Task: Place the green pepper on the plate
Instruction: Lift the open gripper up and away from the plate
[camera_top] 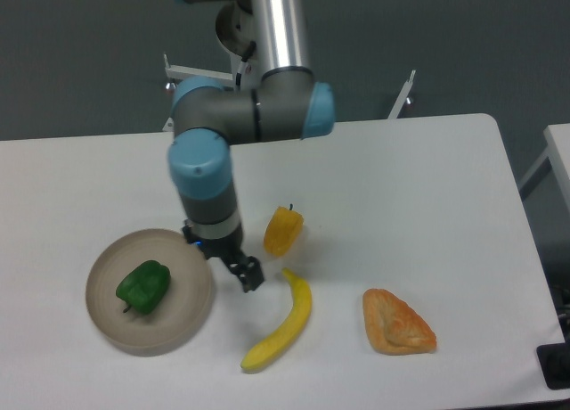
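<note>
1. The green pepper (143, 286) lay inside the plate (183, 322), a little left of the dish's middle, resting on its side with its stem end pointing down and to the left. Nothing was touching it.

2. The gripper (239, 269) hung just past the plate's right rim, above the bare white table (401, 178). It held nothing. From this angle the fingers overlapped, so how far apart they stood could not be made out.

3. The relation that mattered most: the pepper lay to the left of the gripper and slightly lower in the picture, with the plate's right rim between the two. They were near each other but clearly apart.

4. By the look of things the task was met, as the pepper sat wholly within the rim. The next move probably called only for the arm to pull clear, and going up or to the right would take it away from the pepper rather than over it.

5. To the gripper's right stood a yellow pepper (283, 231), close by, and a banana (283, 324) just below and to the right. A sweep that way could knock either one. A piece of pastry (396, 322) lay well off to the right.
</note>
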Robot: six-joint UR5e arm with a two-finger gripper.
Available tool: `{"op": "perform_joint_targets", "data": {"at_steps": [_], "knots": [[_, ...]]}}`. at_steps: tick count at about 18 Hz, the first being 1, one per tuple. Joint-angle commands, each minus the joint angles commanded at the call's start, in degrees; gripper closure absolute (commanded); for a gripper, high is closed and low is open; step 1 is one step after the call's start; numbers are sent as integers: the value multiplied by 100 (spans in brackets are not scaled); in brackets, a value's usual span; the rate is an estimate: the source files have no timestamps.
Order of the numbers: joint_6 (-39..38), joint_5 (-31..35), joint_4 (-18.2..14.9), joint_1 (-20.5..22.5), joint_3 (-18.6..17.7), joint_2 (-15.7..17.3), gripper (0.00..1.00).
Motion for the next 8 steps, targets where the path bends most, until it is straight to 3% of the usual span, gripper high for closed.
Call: {"op": "perform_joint_targets", "data": {"at_steps": [3,8], "knots": [[484,132,18,255,-89,105,0],[556,123,53,370,-89,149,0]]}}
